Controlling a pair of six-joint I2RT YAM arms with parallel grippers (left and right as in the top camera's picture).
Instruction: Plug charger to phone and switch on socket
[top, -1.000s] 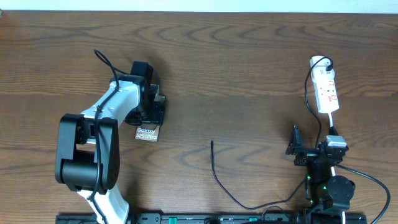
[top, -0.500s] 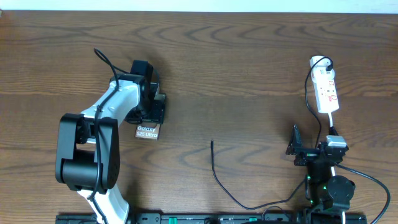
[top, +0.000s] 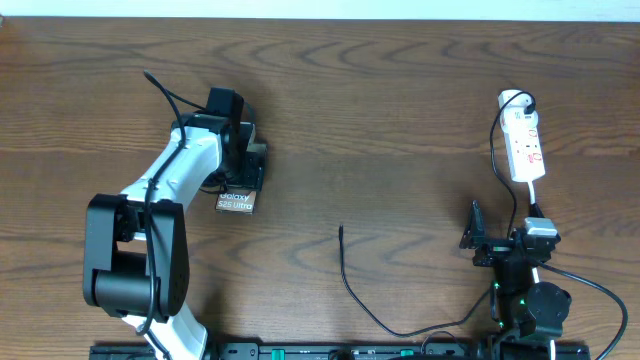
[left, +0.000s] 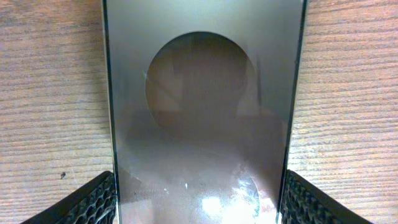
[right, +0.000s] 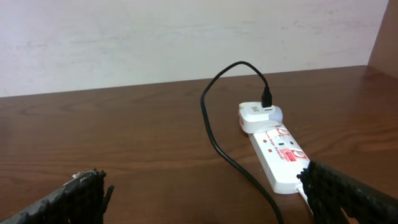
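The phone (top: 238, 202), a brown slab with white lettering, sits at the left of the table, and my left gripper (top: 240, 172) is shut on it. In the left wrist view the phone (left: 202, 112) fills the middle of the frame, and both ribbed pads (left: 93, 200) press its long edges. The charger cable (top: 355, 290) lies loose at centre front with its plug tip (top: 341, 230) free on the wood. Its white adapter (right: 256, 116) sits in the far end of the socket (right: 280, 158). My right gripper (right: 205, 193) stands wide open, well above the table, just short of the socket (top: 525, 148).
The charger cable (right: 214, 130) loops off the adapter and runs across the wood between my right fingers. The socket's white lead trails toward the right arm's base (top: 530, 305). A pale wall stands beyond the table's far edge.
My left arm has shifted slightly up and toward the far edge, carrying the phone a little way with it. The right arm and cable have not moved.
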